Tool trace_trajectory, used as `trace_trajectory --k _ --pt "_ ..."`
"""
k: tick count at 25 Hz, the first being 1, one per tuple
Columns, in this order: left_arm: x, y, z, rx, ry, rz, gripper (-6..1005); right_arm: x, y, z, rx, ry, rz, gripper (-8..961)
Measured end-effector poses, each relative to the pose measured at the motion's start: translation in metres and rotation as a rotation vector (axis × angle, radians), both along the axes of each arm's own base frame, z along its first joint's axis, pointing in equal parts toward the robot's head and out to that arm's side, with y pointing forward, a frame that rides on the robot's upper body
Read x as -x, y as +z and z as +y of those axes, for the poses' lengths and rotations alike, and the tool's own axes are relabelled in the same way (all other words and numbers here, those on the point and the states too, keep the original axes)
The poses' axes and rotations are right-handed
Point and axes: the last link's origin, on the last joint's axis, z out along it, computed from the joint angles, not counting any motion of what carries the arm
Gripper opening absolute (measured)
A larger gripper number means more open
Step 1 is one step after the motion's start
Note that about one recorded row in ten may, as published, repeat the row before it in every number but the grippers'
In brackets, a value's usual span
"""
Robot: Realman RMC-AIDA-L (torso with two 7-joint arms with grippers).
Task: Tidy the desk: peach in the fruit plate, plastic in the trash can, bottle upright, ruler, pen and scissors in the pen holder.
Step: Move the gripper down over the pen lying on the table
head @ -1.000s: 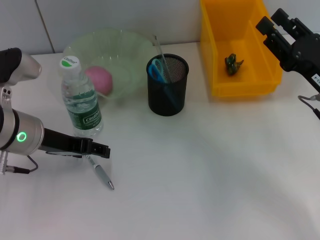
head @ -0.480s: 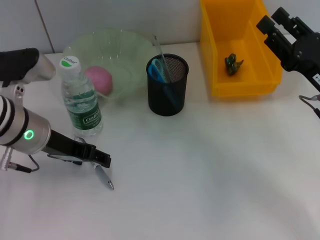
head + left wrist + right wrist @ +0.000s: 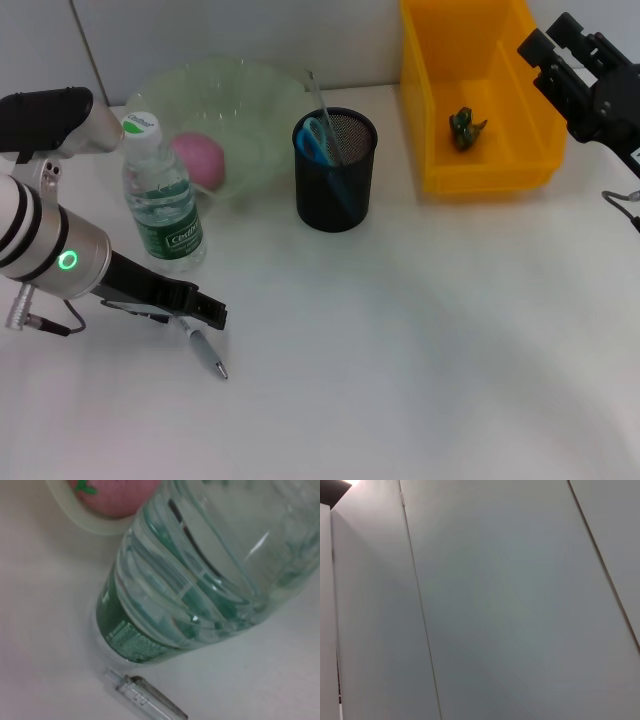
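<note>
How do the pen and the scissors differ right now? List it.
The pen lies flat on the desk, beside the left gripper; the scissors stand upright. The pen is outside the black mesh pen holder; the scissors are already in it. The pen looks clear and grey; the scissors have blue handles. Both belong in the pen holder.

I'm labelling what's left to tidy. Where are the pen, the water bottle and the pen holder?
pen (image 3: 207, 352), head view, middle of its barrel on the table.
water bottle (image 3: 165, 225), head view, on its green label.
pen holder (image 3: 335, 190), head view, front of its black mesh wall.
</note>
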Motion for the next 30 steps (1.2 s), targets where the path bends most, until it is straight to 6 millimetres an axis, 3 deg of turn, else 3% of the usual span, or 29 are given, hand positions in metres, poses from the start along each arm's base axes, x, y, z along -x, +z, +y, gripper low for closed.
trace_trajectory --k 30 --pt "0.0023 -0.0015 0.0002 0.006 -0.002 0.021 766 -0.0014 0.0009 -0.0057 0.003 0.01 0.012 531"
